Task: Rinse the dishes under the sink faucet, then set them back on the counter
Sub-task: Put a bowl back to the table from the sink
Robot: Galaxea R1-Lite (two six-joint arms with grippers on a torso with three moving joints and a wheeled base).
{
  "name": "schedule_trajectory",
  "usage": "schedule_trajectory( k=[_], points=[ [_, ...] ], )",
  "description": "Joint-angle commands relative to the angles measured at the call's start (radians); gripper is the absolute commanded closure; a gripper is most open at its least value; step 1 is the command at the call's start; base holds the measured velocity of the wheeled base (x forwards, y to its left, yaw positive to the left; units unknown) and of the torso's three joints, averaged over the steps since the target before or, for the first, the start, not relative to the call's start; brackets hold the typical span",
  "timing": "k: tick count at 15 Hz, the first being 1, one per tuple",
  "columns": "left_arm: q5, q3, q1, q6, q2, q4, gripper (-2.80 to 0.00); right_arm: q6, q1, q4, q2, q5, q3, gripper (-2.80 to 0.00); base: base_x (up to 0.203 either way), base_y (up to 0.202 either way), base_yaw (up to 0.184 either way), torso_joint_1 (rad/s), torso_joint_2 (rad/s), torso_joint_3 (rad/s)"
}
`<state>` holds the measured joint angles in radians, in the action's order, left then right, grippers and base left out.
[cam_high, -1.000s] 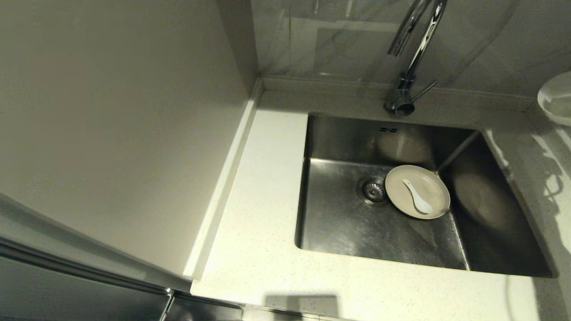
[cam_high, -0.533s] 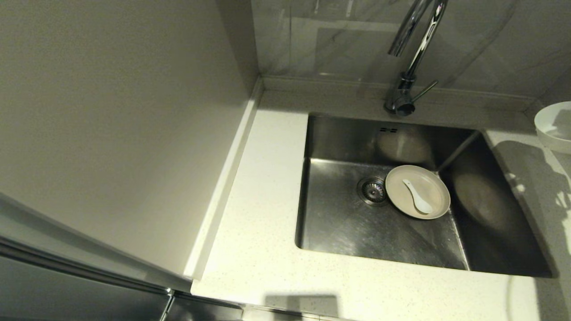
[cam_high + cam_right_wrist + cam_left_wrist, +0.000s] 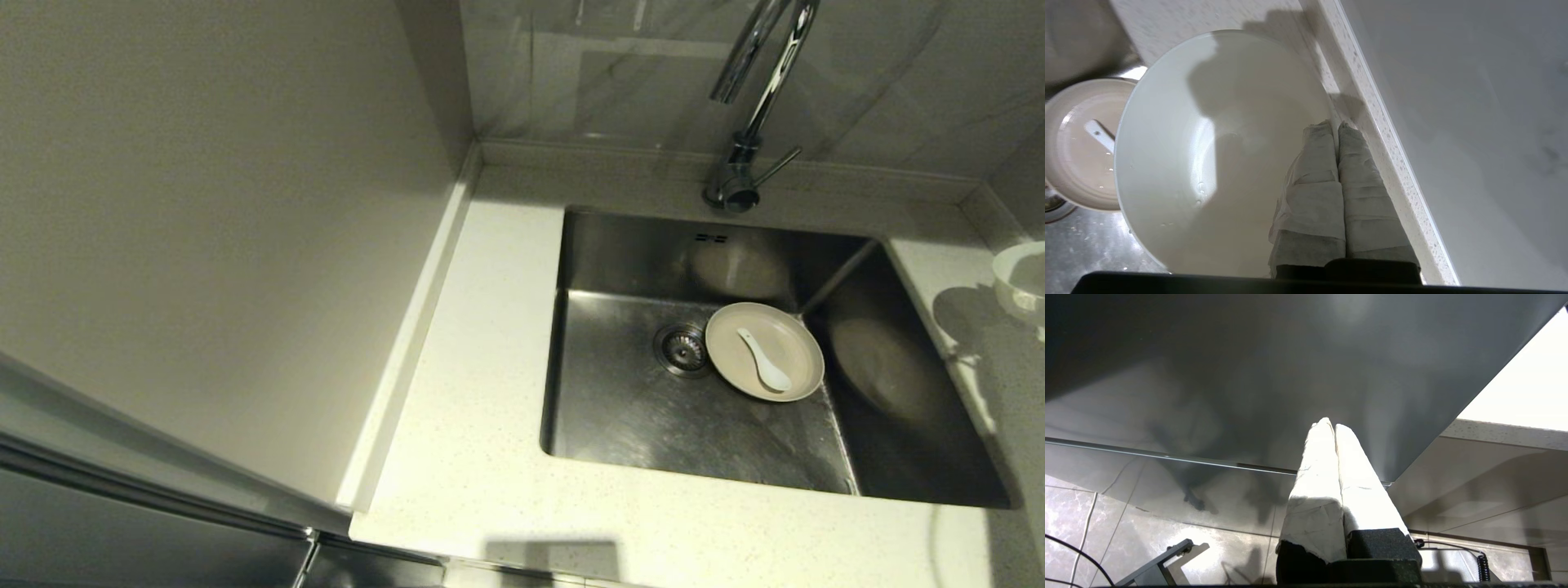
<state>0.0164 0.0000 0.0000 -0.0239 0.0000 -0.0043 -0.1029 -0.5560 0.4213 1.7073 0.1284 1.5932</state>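
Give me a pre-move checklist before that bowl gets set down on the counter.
1. Right tool shut on bowl rim: ok.
2. Bowl over counter, right of sink: ok.
3. Bowl touching counter yet: cannot tell.
4. Plate and spoon out of the way, lying in the sink: ok.
5. Faucet clear of the bowl: ok.
6. Left tool shut, parked below the counter: ok.

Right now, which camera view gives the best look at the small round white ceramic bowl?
The right wrist view: the small round white ceramic bowl fills it, its rim pinched by the right end effector. The head view catches only a sliver of it at the right edge; the left wrist view shows none.
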Motion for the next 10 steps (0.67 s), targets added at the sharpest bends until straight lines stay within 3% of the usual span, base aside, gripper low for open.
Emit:
schedule_trajectory(
  k=[1,10],
  points=[
    [0.000,0.000,0.000,-0.001,-0.003,0.000,0.00,0.002,-0.005,-0.001,0.020,0.003,-0.031,0.00,0.000,0.000,0.000,0.000,0.00,0.000],
    [0.000,0.000,0.000,-0.001,-0.003,0.000,0.00,0.085,0.003,-0.004,0.082,0.000,-0.076,0.00,0.000,0.000,0.000,0.000,0.00,0.000]
  ],
)
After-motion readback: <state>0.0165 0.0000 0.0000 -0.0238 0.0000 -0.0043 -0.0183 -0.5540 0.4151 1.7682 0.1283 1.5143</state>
